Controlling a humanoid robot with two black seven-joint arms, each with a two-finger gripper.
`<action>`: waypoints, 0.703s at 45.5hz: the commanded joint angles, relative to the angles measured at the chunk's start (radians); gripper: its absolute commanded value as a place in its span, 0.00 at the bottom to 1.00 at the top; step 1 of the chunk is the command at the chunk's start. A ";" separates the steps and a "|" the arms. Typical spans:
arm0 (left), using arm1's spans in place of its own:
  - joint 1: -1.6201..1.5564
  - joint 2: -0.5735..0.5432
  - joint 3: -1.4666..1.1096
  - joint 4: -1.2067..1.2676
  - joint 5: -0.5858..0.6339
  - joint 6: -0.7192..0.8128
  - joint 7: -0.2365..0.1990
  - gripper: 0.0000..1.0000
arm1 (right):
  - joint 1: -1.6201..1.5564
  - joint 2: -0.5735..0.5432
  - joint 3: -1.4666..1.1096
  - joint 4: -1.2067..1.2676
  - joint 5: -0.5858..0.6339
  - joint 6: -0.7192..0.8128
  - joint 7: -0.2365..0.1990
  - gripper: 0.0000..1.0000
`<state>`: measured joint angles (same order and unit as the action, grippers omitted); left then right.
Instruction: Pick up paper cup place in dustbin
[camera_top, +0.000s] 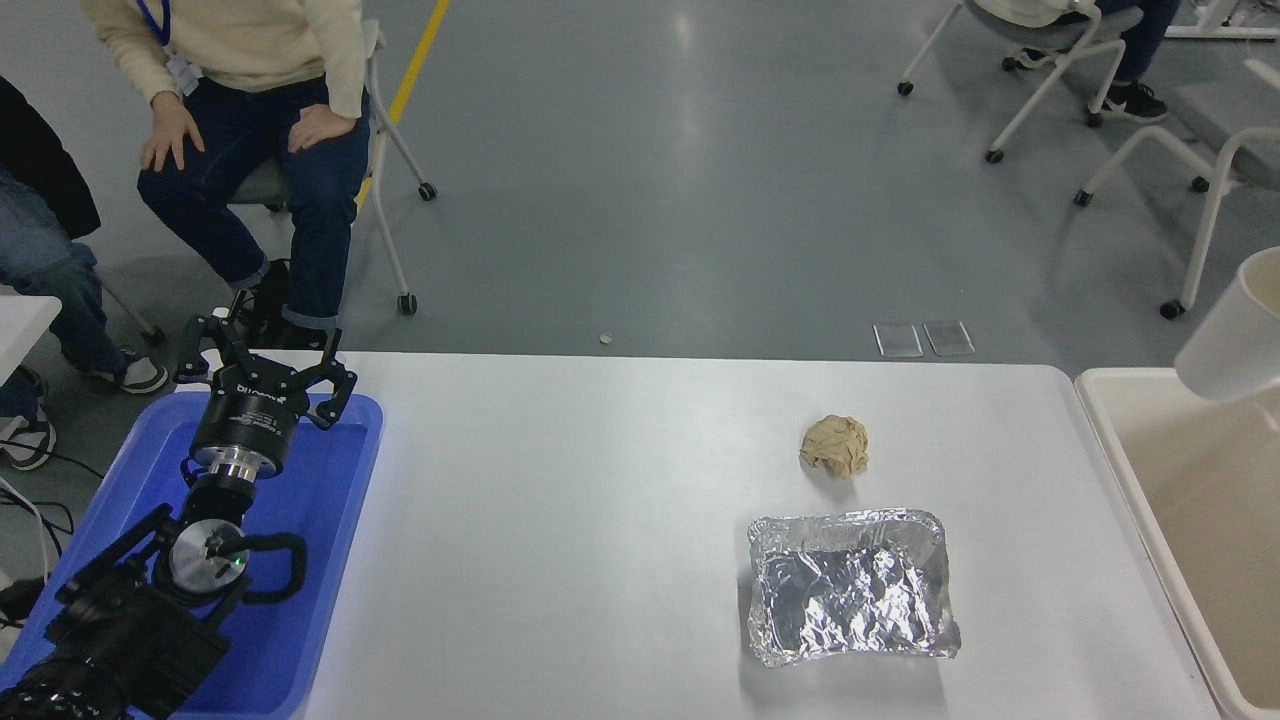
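Paper cup (1232, 338) is what you want to watch in the head view: it hangs tilted at the right edge, clear of the table (620, 520) and above the far corner of the dustbin (1100, 420), which stands against the table's right end. It cannot float there alone, so you should judge it carried, yet the right gripper lies beyond the frame and you cannot tell how its fingers stand. Being over the bin's mouth suits a drop. Your left gripper (262, 368) is parked over the blue tray (330, 560) at lower left, fingers spread apart and empty, well apart from the cup. The crumpled paper ball (835, 445) and foil tray (850, 585) sit between them on the table.
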<state>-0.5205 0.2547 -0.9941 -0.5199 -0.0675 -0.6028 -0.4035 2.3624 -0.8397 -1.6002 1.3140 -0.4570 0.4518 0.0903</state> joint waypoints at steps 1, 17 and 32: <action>0.001 0.000 0.000 0.000 0.000 0.000 0.000 1.00 | -0.265 -0.042 0.055 -0.166 0.001 -0.096 0.000 0.00; 0.001 0.000 0.000 0.000 0.000 0.000 0.000 1.00 | -0.870 -0.039 0.394 -0.597 0.106 -0.099 -0.003 0.00; 0.001 0.000 0.000 0.000 0.000 0.001 0.000 1.00 | -1.357 -0.010 0.887 -0.959 0.106 -0.113 -0.006 0.00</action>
<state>-0.5196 0.2551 -0.9944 -0.5191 -0.0678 -0.6030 -0.4034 1.3566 -0.8752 -1.0490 0.6200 -0.3618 0.3555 0.0856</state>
